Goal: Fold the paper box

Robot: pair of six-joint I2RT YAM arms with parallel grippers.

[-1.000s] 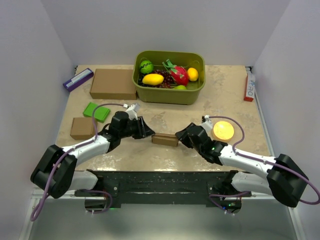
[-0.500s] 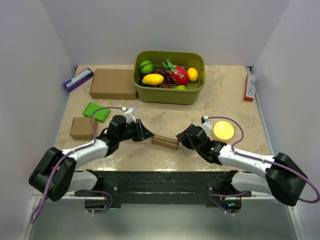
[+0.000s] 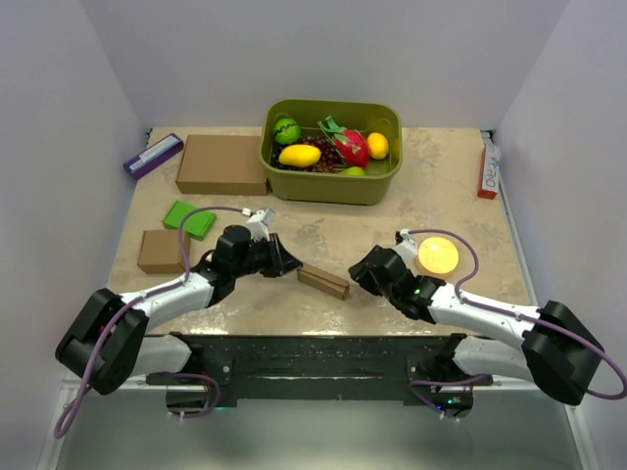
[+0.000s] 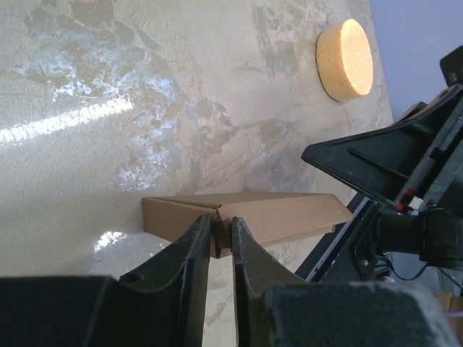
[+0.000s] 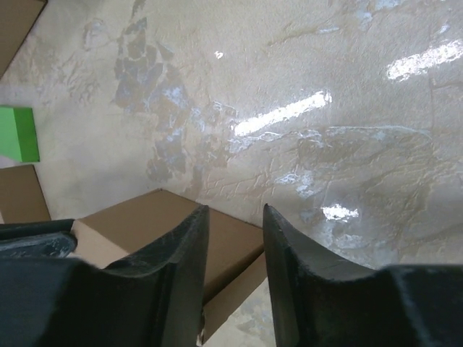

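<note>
Because the paper box (image 3: 323, 281), lying low-centre on the tabletop (image 3: 441, 196), looks light, thin and crushable, its creased edges suit gripping: the left fingers (image 4: 192, 249) seem pinched on one, the right fingers (image 5: 289, 249) hang parted beside it.

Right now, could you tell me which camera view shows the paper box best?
The left wrist view: the paper box lies across the frame at full length, top and side visible. Top external shows it whole but small; the right wrist shows most of it, partly behind its fingers.
</note>
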